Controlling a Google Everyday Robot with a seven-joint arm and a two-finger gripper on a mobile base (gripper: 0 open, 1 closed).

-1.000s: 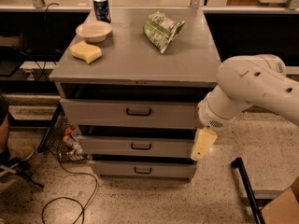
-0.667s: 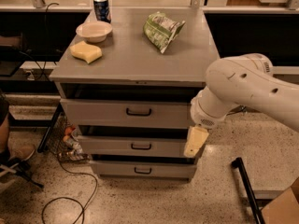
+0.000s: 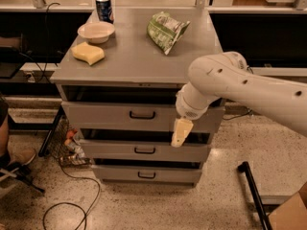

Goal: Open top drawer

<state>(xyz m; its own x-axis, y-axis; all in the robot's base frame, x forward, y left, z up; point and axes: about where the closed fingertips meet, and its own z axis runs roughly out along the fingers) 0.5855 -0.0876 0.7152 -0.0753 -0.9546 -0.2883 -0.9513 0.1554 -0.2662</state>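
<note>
Sponge (image 3: 88, 52), bowl (image 3: 96, 31), can (image 3: 104, 8): up and far left of the hand, on the counter (image 3: 129, 66), where a sliding drawer cannot disturb them.
Top drawer (image 3: 105, 115): directly behind the hand and stretching left of it, judged not yet pulled out.
Handle (image 3: 142, 114): left of the hand and slightly higher, apart from it; it is the one part to pull.
Chip bag (image 3: 166, 29): on the counter above the hand, a little left.
Hand (image 3: 181, 132): points down over the top drawer's lower right edge, probably lining up for the handle. Whether it is spread or pressed together cannot be told.
Arm (image 3: 240, 87): reaches in from the right.
Change: the hand has shifted left and slightly up, from the cabinet's right edge toward the handle; the counter items are unmoved.
</note>
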